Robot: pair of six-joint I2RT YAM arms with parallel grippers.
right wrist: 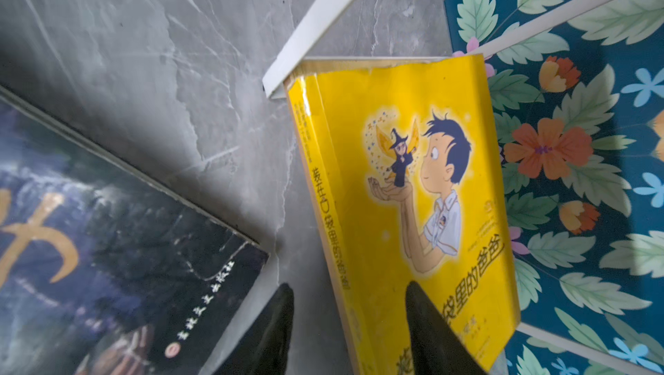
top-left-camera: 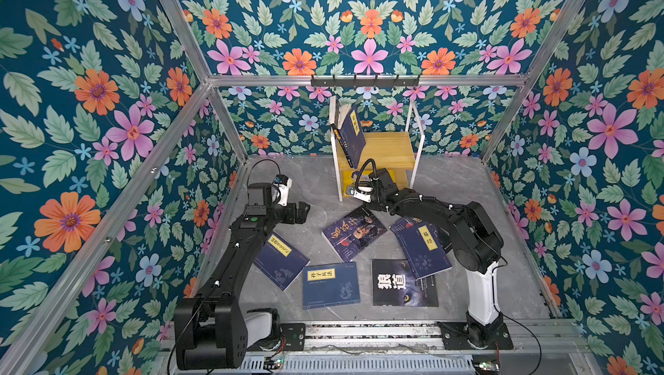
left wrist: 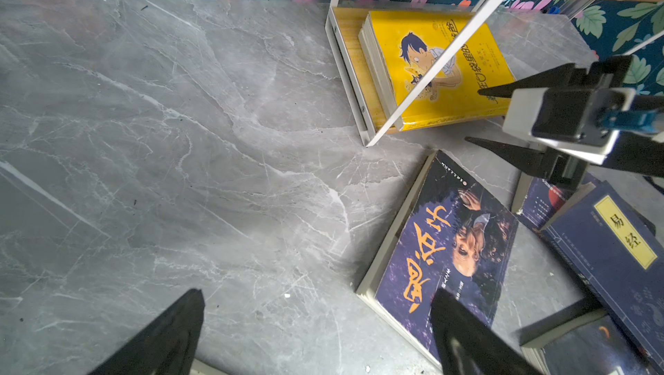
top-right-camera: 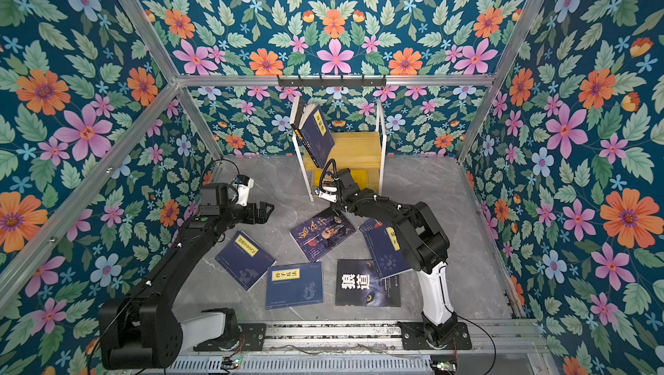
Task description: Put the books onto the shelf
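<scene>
Release step, apparently: the yellow cartoon-boy paperback (right wrist: 395, 175) lies flat on the lower board of the white-framed wooden shelf (top-left-camera: 391, 147), the right gripper (right wrist: 347, 285) straddles its spine with jaws parted, the left gripper (left wrist: 317, 292) hovers wide open; next, withdraw straight, clearing the frame.

Flat on the surface, the black wolf-eye book (top-left-camera: 404, 285) carries large white characters, 狼道. The front-centre navy book (top-left-camera: 330, 285) has a yellow label reading 孙子兵法. The right-hand navy book (top-left-camera: 424, 251) has a yellow label reading 易经, also legible in the left wrist view.

The portrait-cover book (top-left-camera: 354, 233) bears the orange brush title 鬼谷子. The right wrist view shows a small white line on it, 吉林文史出版社.

The yellow cartoon-boy book (right wrist: 413, 211) lies on the lower board of the shelf (top-left-camera: 395, 147). Its spine reads 装在口袋里的 and its cover reads 袋里的爸爸, the start hidden.

The leftmost navy book (top-left-camera: 280, 260) and the upright navy book (top-left-camera: 354, 136) have yellow labels too small to read.
</scene>
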